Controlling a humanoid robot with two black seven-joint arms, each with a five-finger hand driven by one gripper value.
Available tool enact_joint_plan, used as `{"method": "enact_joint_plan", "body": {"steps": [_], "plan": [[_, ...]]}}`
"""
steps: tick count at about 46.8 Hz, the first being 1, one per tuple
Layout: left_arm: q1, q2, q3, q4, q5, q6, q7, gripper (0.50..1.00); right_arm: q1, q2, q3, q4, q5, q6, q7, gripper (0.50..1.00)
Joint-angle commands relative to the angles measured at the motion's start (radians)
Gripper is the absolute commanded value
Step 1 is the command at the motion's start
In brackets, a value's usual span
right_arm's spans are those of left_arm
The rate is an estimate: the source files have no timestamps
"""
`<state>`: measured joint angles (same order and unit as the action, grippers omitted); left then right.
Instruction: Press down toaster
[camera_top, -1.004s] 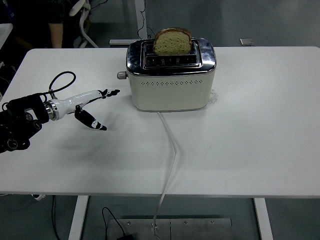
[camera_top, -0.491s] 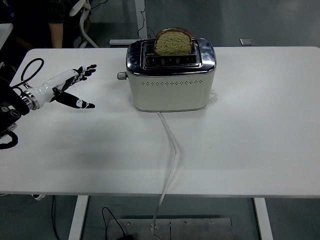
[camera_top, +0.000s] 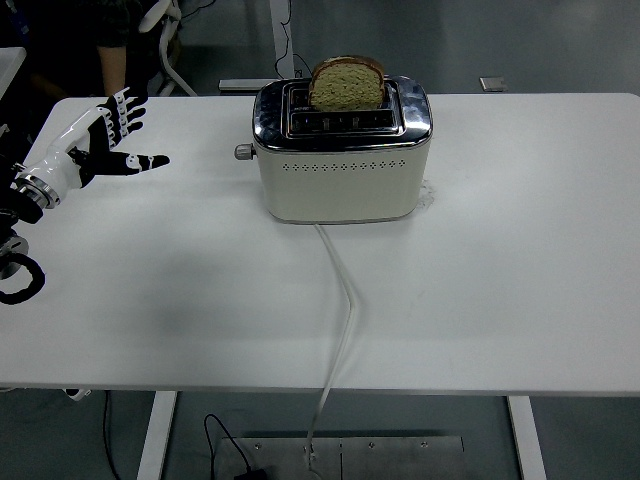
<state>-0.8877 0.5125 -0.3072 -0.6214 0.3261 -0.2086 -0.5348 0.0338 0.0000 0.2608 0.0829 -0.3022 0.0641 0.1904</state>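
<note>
A cream and chrome toaster (camera_top: 342, 152) stands at the back middle of the white table (camera_top: 480, 290). A slice of brown bread (camera_top: 346, 83) sticks up out of its rear slot. Its lever knob (camera_top: 241, 152) juts from the left end, in the raised position. My left hand (camera_top: 105, 140) is at the table's far left, held above the surface, fingers spread and empty, well to the left of the knob. The right arm is out of view.
The toaster's white cord (camera_top: 343, 300) runs from its front base across the table and over the near edge. A person's arm (camera_top: 112, 50) and a chair base show beyond the far left corner.
My left hand has drawn back to the left and upward, away from the toaster's knob, and its wrist has turned. The toaster and bread have not moved.
</note>
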Motion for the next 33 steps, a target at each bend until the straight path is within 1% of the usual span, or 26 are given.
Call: {"method": "enact_joint_plan", "body": {"steps": [1,6,10,14,17,21,23,29,33], "plan": [[0.001,-0.002,-0.001,0.000,-0.077,-0.009,0.006,1.000,0.000,0.000,0.000,0.000,0.000,-0.001,0.000,0.998],[-0.001,-0.009,-0.003,0.000,-0.153,-0.009,0.015,1.000,0.000,0.000,0.000,0.000,0.000,0.000,0.000,0.998],[0.001,-0.035,-0.003,0.005,-0.220,-0.002,0.016,1.000,0.000,0.000,0.000,0.000,0.000,0.000,0.000,0.998],[0.001,-0.054,-0.003,0.035,-0.288,0.001,0.032,1.000,0.000,0.000,0.000,0.000,0.000,-0.001,0.000,0.998],[0.003,-0.071,-0.004,0.066,-0.341,0.001,0.090,1.000,0.000,0.000,0.000,0.000,0.000,-0.001,0.000,0.998],[0.003,-0.074,-0.007,0.095,-0.418,0.001,0.193,1.000,0.000,0.000,0.000,0.000,0.000,0.000,0.000,0.998],[0.003,-0.074,-0.007,0.098,-0.453,0.000,0.219,1.000,0.000,0.000,0.000,0.000,0.000,0.000,0.000,0.998],[0.004,-0.075,-0.012,0.100,-0.487,0.000,0.222,1.000,0.000,0.000,0.000,0.000,0.000,-0.001,0.000,0.998],[0.006,-0.094,-0.041,0.100,-0.489,0.001,0.220,1.000,0.000,0.000,0.000,0.000,0.000,-0.001,0.000,0.998]]}}
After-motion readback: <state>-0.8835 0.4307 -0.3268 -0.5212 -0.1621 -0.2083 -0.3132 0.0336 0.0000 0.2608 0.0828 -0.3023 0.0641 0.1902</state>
